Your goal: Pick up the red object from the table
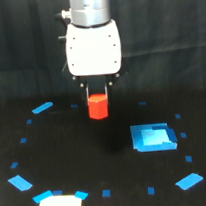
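Observation:
The red object (97,107) is a short red-orange cylinder in the middle of the exterior view. My gripper (97,97) hangs straight down from the white arm head (93,47), and its dark fingers (88,92) stand on either side of the red object's top. The jaws look shut on it. Whether the red object rests on the black table (70,153) or is a little above it cannot be told. The fingertips are partly hidden by the object.
A large blue square (153,136) lies on the table at the exterior view's right of the red object. Small blue tape marks (42,107) ring the area. A white-and-blue patch (58,205) sits at the bottom edge, left of centre.

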Available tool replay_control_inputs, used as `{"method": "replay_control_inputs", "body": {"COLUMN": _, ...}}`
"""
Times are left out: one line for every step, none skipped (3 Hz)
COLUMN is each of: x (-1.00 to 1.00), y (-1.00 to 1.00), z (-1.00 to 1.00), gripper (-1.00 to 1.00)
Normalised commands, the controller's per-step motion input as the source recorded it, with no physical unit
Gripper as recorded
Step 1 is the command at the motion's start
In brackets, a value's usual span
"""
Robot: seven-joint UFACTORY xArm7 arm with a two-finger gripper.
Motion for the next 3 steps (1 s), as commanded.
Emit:
{"method": "replay_control_inputs", "body": {"x": 0.02, "y": 0.04, "z": 0.02, "gripper": -0.95}}
{"method": "replay_control_inputs", "body": {"x": 0.08, "y": 0.02, "z": -0.08, "gripper": -1.0}}
{"method": "replay_control_inputs", "body": {"x": -0.21, "y": -0.02, "z": 0.13, "gripper": -0.93}}
